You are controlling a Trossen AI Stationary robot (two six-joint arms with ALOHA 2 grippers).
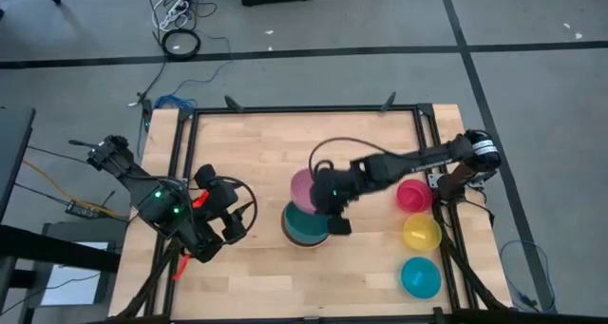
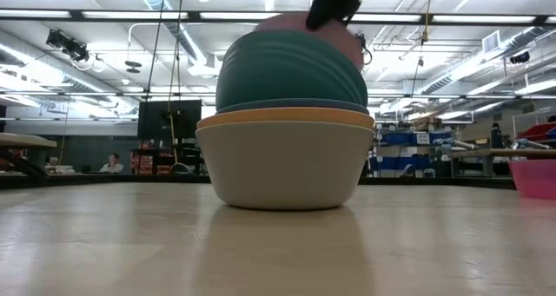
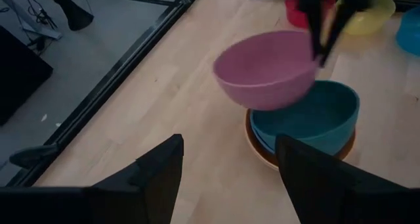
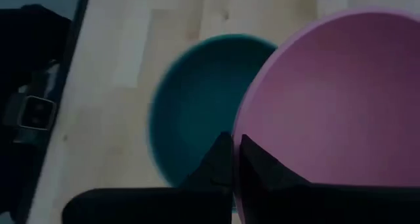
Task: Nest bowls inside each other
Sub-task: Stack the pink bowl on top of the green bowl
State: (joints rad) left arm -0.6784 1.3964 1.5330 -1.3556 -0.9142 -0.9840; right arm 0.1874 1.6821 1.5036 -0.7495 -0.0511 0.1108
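No readable text, label, brand, number or sign on any surface in these views.

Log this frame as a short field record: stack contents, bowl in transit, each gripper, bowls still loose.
stack: grey-white bowl at the bottom, orange bowl in it, dark green bowl on top; a blue rim shows between orange and green
bowl in transit: pink bowl, lifted, tilted, partly over the stack, not seated
right gripper: shut on the pink bowl's rim
left gripper: open, empty, waiting at the table's left side
loose bowls: magenta-red bowl, yellow bowl, cyan bowl, in a row along the right edge
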